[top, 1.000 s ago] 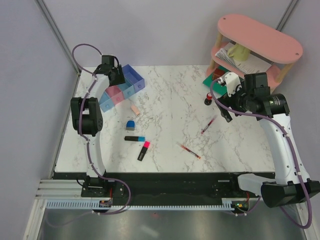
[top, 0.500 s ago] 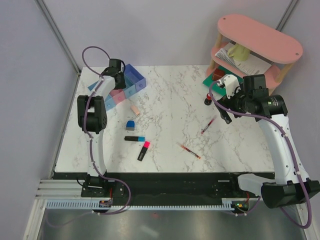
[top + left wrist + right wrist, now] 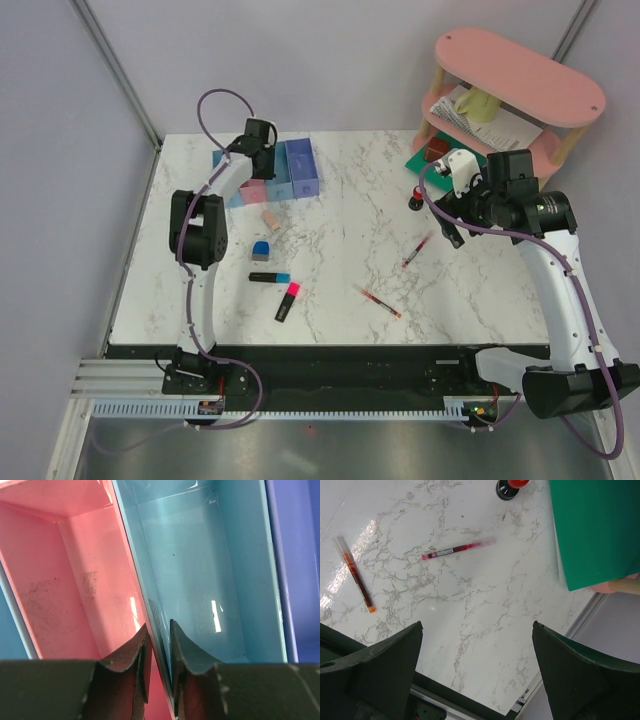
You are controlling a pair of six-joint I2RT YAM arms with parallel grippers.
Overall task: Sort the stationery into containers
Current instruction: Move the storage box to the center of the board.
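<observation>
The left tool [image 3: 159, 652] is pinched nearly closed on the thin wall shared by the pink and light-blue compartments of the row of four translucent rectangular bins [image 3: 285, 175], a grip that looks meant for dragging the row. The row now sits further right along the far side of the white marble tabletop [image 3: 480, 300] than a second ago. The right tool [image 3: 477, 630] hangs wide open, holding nothing, above a thin red pen [image 3: 457, 549]. The stationery [image 3: 270, 277] lies loose, near of the bins
</observation>
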